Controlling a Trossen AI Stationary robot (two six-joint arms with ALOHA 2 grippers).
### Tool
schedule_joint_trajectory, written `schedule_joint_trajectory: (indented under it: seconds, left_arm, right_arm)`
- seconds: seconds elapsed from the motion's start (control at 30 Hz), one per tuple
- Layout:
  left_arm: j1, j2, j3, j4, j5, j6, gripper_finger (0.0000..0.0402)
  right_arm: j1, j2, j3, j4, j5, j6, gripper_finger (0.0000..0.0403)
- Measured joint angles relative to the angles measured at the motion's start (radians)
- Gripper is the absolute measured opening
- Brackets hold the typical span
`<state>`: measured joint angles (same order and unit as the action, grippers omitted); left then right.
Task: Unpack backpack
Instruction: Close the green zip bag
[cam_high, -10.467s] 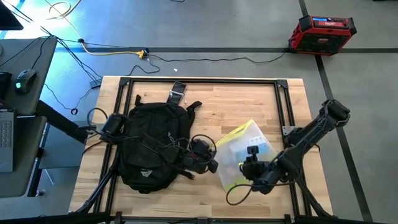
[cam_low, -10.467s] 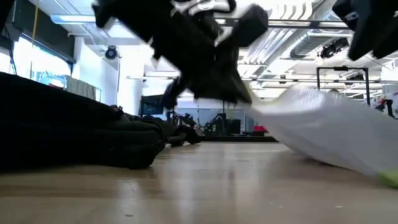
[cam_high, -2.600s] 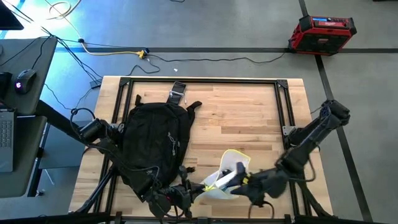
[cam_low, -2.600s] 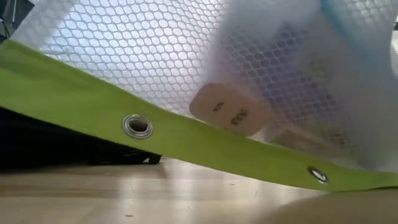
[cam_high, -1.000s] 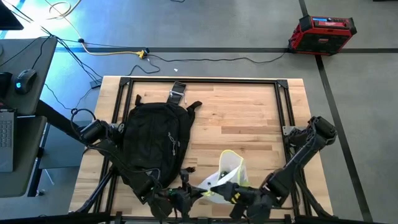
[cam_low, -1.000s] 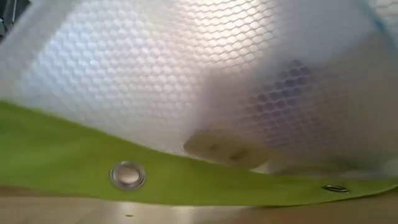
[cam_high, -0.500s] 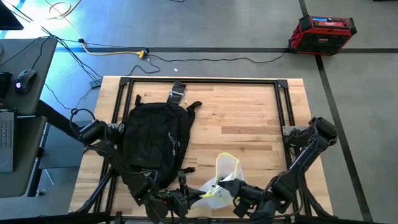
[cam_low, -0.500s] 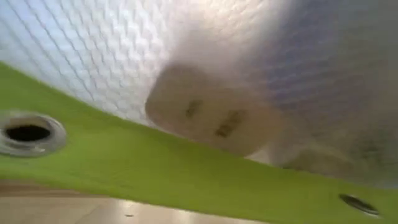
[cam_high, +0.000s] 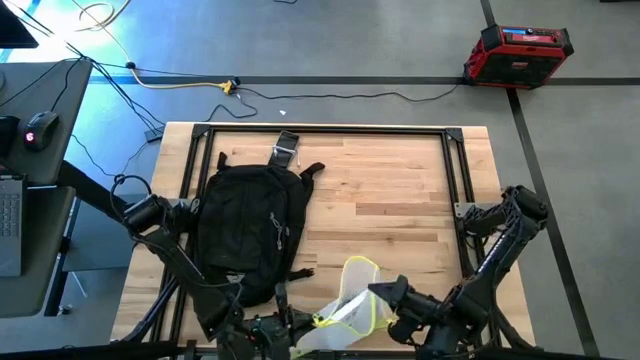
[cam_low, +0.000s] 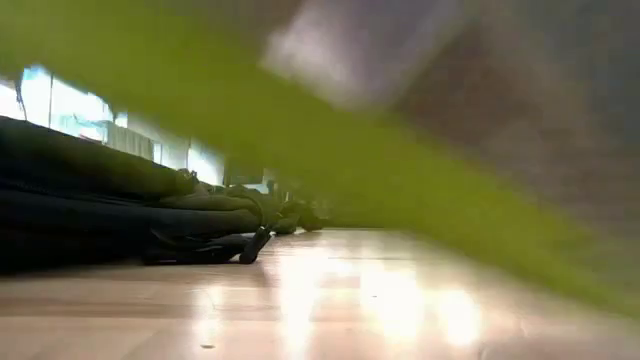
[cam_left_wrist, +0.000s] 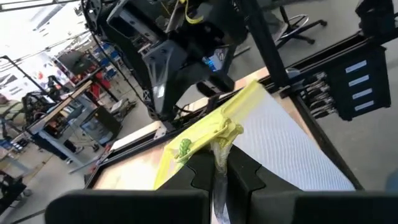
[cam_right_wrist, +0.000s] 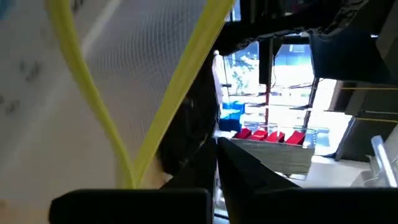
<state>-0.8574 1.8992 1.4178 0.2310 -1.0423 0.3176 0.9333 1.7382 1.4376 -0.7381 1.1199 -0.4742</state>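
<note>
Pinching the yellow trim of the mesh pouch (cam_high: 345, 305), the left gripper (cam_left_wrist: 219, 163) is clamped fully closed at the table's near edge. Opposite it, the right gripper (cam_high: 385, 292) is closed tight at the pouch's other side. Beside them lies the backpack (cam_high: 250, 225).

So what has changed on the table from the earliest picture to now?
The mesh pouch has gone from lying flat at the table's right-centre to the near edge, held by the left arm. The left gripper pinches its yellow trim; the right gripper is shut at its other side. The left arm swung from mid-table to the front edge. The backpack stayed put.
</note>
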Motion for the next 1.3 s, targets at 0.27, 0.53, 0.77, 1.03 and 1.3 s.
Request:
schedule_joint_trajectory:
  seconds: [0.27, 0.53, 0.77, 1.03, 1.3]
  left_arm:
    - [0.064, 0.0, 0.0, -0.028, 0.132, -0.099, 0.0]
    - [0.096, 0.0, 0.0, -0.092, 0.198, -0.206, 0.0]
    - [0.099, 0.0, 0.0, -0.096, 0.216, -0.212, 0.0]
    - [0.099, -0.001, 0.0, -0.106, 0.206, -0.237, 0.0]
    - [0.099, 0.0, 0.002, -0.124, 0.23, -0.239, 0.0]
  right_arm:
    - [-0.049, -0.02, 0.002, 0.341, -0.332, -0.321, 0.0012]
    - [-0.135, -0.02, 0.002, 0.475, -0.487, -0.655, 0.011]
    - [-0.177, 0.016, 0.002, 0.491, -0.613, -0.872, 0.0152]
    - [-0.168, 0.063, 0.001, 0.578, -0.473, -1.169, 0.0132]
    - [-0.119, 0.056, 0.0, 0.648, -0.421, -0.894, 0.013]
